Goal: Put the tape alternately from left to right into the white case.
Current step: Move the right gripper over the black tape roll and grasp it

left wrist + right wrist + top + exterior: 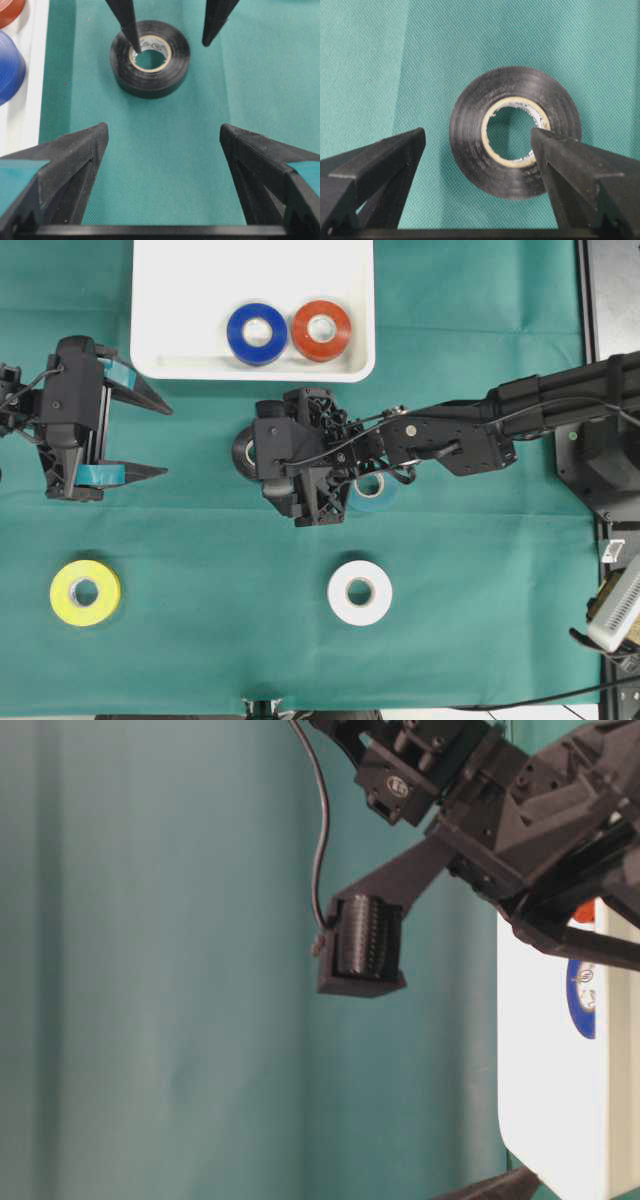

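Because the right end effector [477, 150], jaws wide and empty, straddles the black tape roll [515, 131] off-centre, closing may nudge it across the worktop [380, 60] instead of gripping.

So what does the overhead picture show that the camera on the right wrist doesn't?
Only the overhead view shows the white case holding a blue tape roll and a red tape roll, the yellow tape roll and white tape roll on the green cloth, and the open left gripper. Only the right wrist view shows the right gripper open, one finger in the black tape roll core, one outside. Both share that black roll and the cloth.
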`<state>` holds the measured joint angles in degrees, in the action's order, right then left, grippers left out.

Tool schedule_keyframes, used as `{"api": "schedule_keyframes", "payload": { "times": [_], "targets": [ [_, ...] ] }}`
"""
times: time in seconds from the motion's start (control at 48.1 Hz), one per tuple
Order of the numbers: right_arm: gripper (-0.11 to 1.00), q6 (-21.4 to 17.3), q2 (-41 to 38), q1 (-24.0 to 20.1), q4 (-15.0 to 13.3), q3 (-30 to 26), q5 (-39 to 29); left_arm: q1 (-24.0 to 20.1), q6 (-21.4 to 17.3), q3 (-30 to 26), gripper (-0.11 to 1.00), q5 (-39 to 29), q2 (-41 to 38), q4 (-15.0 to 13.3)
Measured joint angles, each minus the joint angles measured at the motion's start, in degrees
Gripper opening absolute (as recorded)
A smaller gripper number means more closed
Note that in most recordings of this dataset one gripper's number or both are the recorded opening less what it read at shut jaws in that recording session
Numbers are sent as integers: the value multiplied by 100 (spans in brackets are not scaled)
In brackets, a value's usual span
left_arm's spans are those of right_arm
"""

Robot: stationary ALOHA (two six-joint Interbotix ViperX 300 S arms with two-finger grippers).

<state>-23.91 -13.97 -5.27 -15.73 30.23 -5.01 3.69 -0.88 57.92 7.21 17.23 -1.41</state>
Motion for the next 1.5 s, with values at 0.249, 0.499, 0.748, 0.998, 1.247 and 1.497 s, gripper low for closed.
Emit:
{"api": "schedule_keyframes", "payload": {
  "times": [0.249, 0.499, 0.748, 0.998, 1.247, 1.497],
  "targets": [
    [81, 9, -211, -18, 0, -141, 0, -9, 0, 0, 98, 0, 0, 0],
    [81, 9, -246, -9, 0, -167, -79, -9, 0, 35, 98, 0, 0, 0],
    [62, 18, -246, -9, 0, -167, -114, -9, 0, 44, 98, 0, 0, 0],
    [3, 0, -246, 18, 0, -176, -123, -9, 0, 53, 98, 0, 0, 0],
    [2, 0, -246, 18, 0, -176, -132, -9, 0, 44, 98, 0, 0, 0],
    [2, 9, -132, 35, 0, -176, -149, -9, 0, 53, 98, 0, 0, 0]
  ]
}}
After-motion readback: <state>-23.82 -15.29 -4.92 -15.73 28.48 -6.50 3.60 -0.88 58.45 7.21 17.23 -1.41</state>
